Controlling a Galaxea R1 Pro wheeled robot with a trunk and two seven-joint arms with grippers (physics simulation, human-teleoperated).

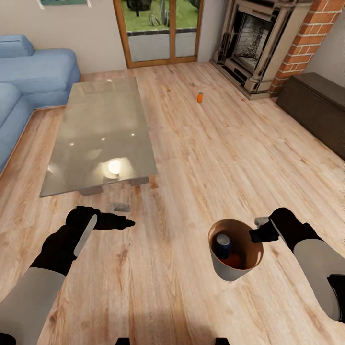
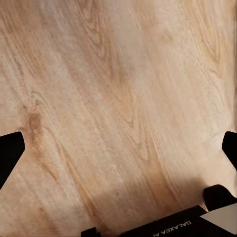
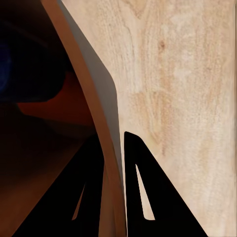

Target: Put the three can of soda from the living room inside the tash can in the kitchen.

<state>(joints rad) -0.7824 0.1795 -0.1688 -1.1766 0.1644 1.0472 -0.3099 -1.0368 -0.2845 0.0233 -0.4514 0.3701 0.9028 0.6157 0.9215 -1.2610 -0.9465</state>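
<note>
Right gripper [image 3: 114, 163] is pinched narrow on the bin [image 1: 229, 271] wall, one finger inside, one outside, at the rim's right edge. Bin hangs just off the wood floor [image 1: 191, 158] at near right, mouth up. Inside: a dark blue can [image 1: 222, 244] and something orange-red below it, probably a second can [image 1: 234, 261]; can't confirm shape.

Left gripper [image 1: 125, 222] is spread wide and empty, hovering over the floor at near left, just this side of the glass coffee table [image 1: 103, 132].

Third can [image 1: 200, 97], orange, stands on the floor far ahead, near the fireplace [image 1: 251, 40].

My read: next step is fetching that one. Roll the base close first, keep the bin level so nothing tips out, approach the can with the left gripper from above or the side, and close around its middle.
</note>
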